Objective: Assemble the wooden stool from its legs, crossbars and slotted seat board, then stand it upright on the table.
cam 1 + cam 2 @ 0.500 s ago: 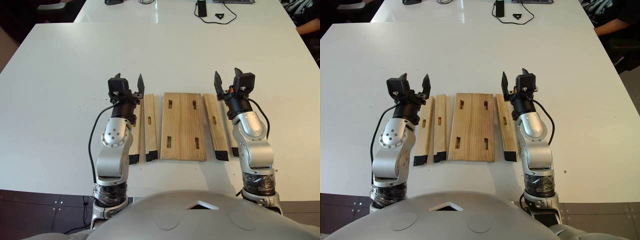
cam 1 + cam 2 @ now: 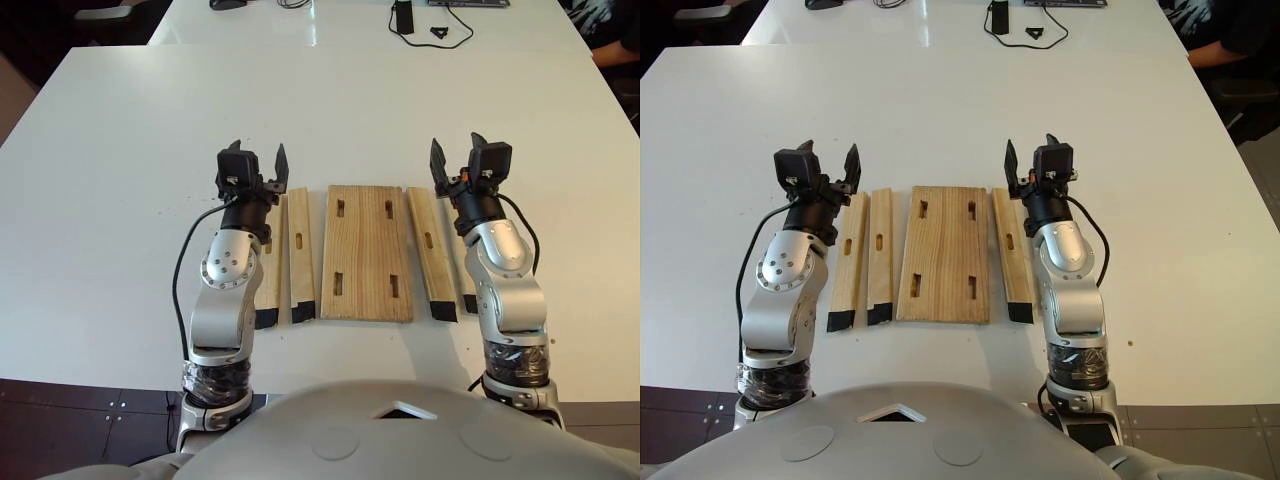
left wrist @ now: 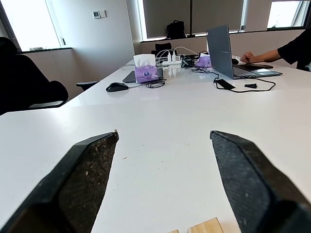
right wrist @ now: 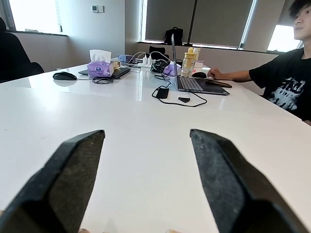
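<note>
Seat board (image 2: 366, 252) lies flat mid-counter (image 2: 330, 110), long axis running away from the robot. Left pincer (image 2: 258, 158), fingers apart and empty, sits at the far ends of the left legs (image 2: 300, 250). Right pincer (image 2: 455, 152), likewise apart, sits by the right legs (image 2: 430, 250).

The slotted seat board (image 2: 367, 252) lies flat between the left pincer (image 2: 258, 151) and the right pincer (image 2: 455, 143), with black-tipped slats (image 2: 300, 250) flanking it.

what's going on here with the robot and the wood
A two-armed robot is at the start of building a stool. The seat board lies flat on the table, with slotted slats flat on both sides; nothing is joined yet. The left tool and right tool are open and empty, near the outer slats' far ends.
</note>
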Controlling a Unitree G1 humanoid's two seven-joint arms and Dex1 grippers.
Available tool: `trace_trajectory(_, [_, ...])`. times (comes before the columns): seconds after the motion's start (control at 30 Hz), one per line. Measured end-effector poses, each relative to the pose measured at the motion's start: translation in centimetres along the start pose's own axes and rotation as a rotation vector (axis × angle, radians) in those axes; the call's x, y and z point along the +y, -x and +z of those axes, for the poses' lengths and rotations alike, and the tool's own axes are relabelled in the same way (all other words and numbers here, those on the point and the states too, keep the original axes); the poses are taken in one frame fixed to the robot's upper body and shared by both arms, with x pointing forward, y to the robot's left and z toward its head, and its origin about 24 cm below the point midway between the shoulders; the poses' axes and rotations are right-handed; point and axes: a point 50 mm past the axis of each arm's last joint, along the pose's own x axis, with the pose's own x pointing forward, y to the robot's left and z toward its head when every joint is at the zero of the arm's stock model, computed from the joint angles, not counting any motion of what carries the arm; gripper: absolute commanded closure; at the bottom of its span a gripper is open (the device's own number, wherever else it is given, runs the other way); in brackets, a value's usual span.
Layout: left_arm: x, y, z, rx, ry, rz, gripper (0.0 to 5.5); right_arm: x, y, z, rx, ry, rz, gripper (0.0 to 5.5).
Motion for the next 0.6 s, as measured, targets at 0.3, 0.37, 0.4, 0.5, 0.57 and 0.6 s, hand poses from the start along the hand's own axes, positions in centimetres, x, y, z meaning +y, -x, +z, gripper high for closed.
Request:
trace_trajectory(0.3, [-0.18, -0.15, -0.08, 0.02, 0.034, 0.006, 2.0, 0.22, -0.03, -0.05, 0.002, -0.007, 0.004, 2.28])
trace_trajectory(0.37, [-0.08, -0.14, -0.14, 0.027, 0.036, 0.009, 2.0, 0.25, -0.04, -0.06, 0.002, -0.007, 0.005, 2.28])
trace_trajectory(0.4, [-0.07, -0.14, -0.14, 0.027, 0.036, 0.01, 2.0, 0.26, -0.05, -0.06, 0.002, -0.007, 0.005, 2.28])
trace_trajectory(0.5, [-0.21, -0.14, -0.13, 0.027, 0.041, 0.007, 2.0, 0.32, -0.15, -0.04, 0.002, -0.007, 0.01, 2.28])
trace_trajectory(0.57, [-0.31, -0.12, -0.17, 0.028, 0.045, 0.006, 2.0, 0.36, -0.27, -0.01, 0.001, -0.007, 0.017, 2.28])
trace_trajectory(0.6, [-0.31, -0.1, -0.19, 0.029, 0.045, 0.007, 2.0, 0.38, -0.31, 0.02, -0.001, -0.006, 0.018, 2.28])
